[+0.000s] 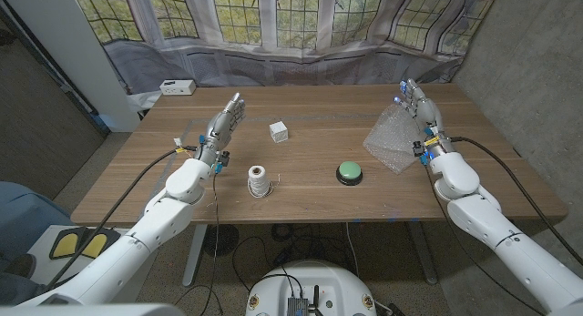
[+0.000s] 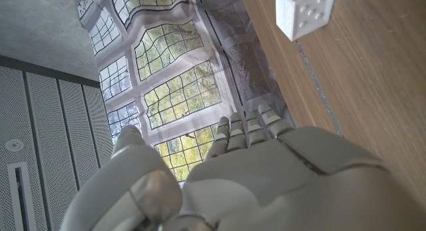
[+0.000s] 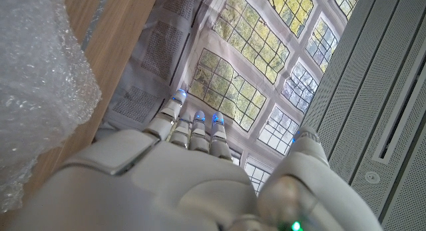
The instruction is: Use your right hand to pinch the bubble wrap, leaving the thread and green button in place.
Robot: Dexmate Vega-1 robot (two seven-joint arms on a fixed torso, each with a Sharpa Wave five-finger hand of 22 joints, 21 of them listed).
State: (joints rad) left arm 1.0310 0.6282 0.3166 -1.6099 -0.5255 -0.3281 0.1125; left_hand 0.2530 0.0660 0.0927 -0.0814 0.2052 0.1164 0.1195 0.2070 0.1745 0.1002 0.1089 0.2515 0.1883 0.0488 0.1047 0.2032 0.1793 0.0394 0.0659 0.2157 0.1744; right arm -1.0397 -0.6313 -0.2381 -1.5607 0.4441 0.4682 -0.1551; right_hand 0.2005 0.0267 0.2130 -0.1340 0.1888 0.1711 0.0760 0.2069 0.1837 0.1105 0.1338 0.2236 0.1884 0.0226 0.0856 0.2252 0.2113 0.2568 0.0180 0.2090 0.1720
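A crumpled sheet of clear bubble wrap (image 1: 392, 139) lies on the wooden table (image 1: 310, 107) at the right; it also shows in the right wrist view (image 3: 36, 91). My right hand (image 1: 420, 111) stands just beside its right edge, fingers straight and apart, holding nothing (image 3: 200, 171). A white spool of thread (image 1: 259, 181) stands near the table's front, left of centre. The green button (image 1: 349, 172) on its black base sits between the spool and the wrap. My left hand (image 1: 223, 125) is raised at the left with fingers extended and nothing in it (image 2: 253, 171).
A small white die (image 1: 279, 130) sits in the middle of the table, also seen in the left wrist view (image 2: 305, 12). A white box (image 1: 177, 87) rests at the table's far left corner. A window-print curtain (image 1: 301, 25) hangs behind the table.
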